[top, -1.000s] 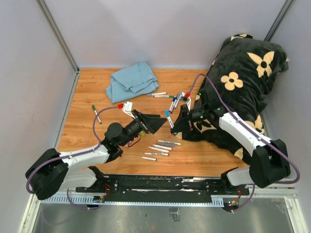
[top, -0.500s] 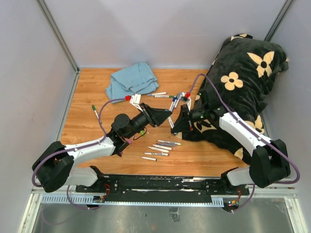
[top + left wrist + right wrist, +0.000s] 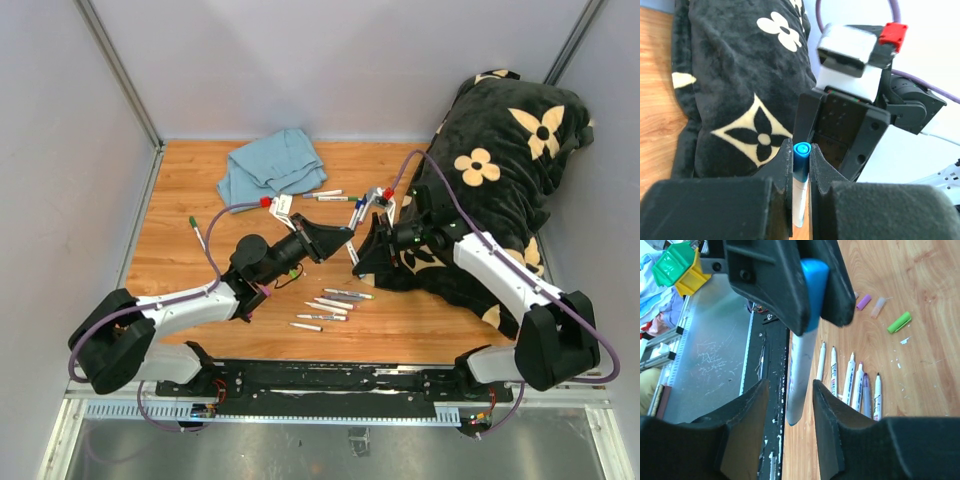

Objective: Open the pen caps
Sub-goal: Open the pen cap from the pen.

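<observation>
The left gripper pinches the blue cap above the middle of the table. The right gripper stands spread around the barrel without touching it. Unsupported, the barrel could tilt, slip loose and drop.

My left gripper and right gripper meet nose to nose over mid-table. One marker spans them: its cap sits in my left jaws, its barrel between my right fingers. A cloth lies behind-left, a blanket on the right. A row of markers lies before the grippers, with loose caps near it. A lone marker lies far left. Two more lie just right of the cloth.
</observation>
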Controlling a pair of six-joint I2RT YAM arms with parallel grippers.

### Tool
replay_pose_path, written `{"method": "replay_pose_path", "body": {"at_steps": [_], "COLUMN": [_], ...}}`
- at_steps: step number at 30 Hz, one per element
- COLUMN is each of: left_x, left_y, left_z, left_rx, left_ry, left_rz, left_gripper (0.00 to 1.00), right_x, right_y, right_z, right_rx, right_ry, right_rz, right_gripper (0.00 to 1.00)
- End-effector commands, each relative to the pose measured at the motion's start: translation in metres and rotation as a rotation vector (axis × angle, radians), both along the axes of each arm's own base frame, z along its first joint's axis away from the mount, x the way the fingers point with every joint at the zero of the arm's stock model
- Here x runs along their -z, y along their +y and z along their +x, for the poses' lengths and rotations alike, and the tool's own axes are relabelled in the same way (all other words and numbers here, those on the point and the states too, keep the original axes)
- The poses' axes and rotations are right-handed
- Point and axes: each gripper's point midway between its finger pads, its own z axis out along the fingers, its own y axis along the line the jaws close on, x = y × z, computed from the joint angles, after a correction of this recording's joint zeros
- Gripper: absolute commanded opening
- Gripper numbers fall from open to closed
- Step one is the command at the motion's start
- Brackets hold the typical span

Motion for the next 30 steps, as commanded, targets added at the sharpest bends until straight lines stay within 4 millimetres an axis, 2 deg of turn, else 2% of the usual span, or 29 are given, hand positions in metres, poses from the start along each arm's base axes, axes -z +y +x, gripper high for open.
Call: {"method": "replay_pose_path", "body": {"at_steps": [1, 5, 15, 18, 20, 22, 25, 28, 30], "left_x": [0.002, -0.001, -0.012, -0.013, -0.018, -0.027, -0.049, -0.082, -0.103], "left_y": [-0.002, -0.001, -0.002, 0.000, 0.003, 0.011, 0.038, 0.077, 0.095], "left_z": [-0.007, -0.006, -0.007, -0.005, -0.001, 0.007, 0.029, 0.053, 0.064], "left_rx": [0.023, 0.012, 0.021, 0.009, -0.014, -0.051, -0.138, -0.250, -0.309], "left_ry": [0.003, -0.007, -0.028, -0.032, -0.052, -0.074, -0.100, -0.149, -0.189], "left_rz": [-0.044, -0.083, -0.117, -0.123, -0.119, -0.121, -0.165, -0.238, -0.264], "left_gripper": [0.00, 0.00, 0.00, 0.00, 0.00, 0.00, 0.00, 0.00, 0.00], "right_x": [-0.031, -0.036, -0.025, -0.025, -0.025, -0.026, -0.022, -0.016, -0.013], "right_y": [-0.002, -0.001, 0.006, 0.009, 0.010, 0.011, 0.013, 0.017, 0.020], "right_z": [0.007, 0.010, 0.011, 0.007, 0.004, 0.003, 0.000, -0.004, -0.006], "right_rx": [0.042, 0.092, 0.110, 0.093, 0.082, 0.073, 0.054, 0.029, 0.009], "right_ry": [-0.054, -0.062, -0.019, -0.026, -0.025, -0.021, -0.003, 0.017, 0.023], "right_rz": [0.058, 0.087, 0.059, 0.061, 0.063, 0.063, 0.055, 0.036, 0.029], "right_gripper": [0.46, 0.45, 0.37, 0.28, 0.16, 0.02, 0.01, 0.01, 0.01]}}
